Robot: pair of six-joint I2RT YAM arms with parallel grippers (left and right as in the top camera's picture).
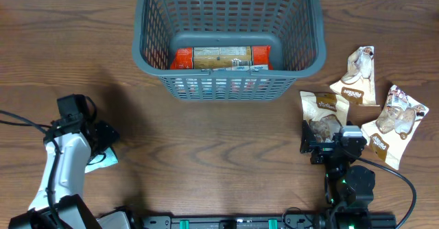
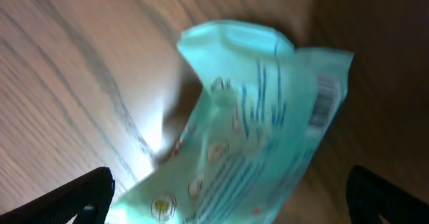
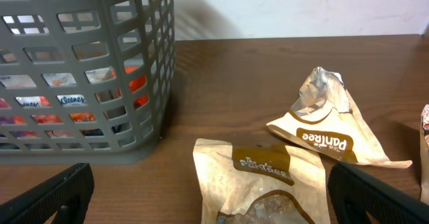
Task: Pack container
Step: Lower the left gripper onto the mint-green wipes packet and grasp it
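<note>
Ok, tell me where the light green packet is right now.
The light green packet lies on the table at the left, beneath the open left gripper and well apart from the basket in the overhead view.

A grey basket (image 1: 226, 85), a brown packet (image 1: 324, 114), a tan packet (image 1: 357, 75), a white-and-tan packet (image 1: 396, 123) and a mint-green packet (image 2: 255, 137) are resting on the wooden table (image 1: 219, 147).

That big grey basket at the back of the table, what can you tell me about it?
The basket is dark grey, plastic by its look, rectangular with rounded corners, a thick rim and slotted lattice walls. It stands upright on the wooden table, at the far edge of the overhead view, open at the top. A packet with orange-red ends lies flat on its bottom. Other packets are also seen inside the basket.
</note>
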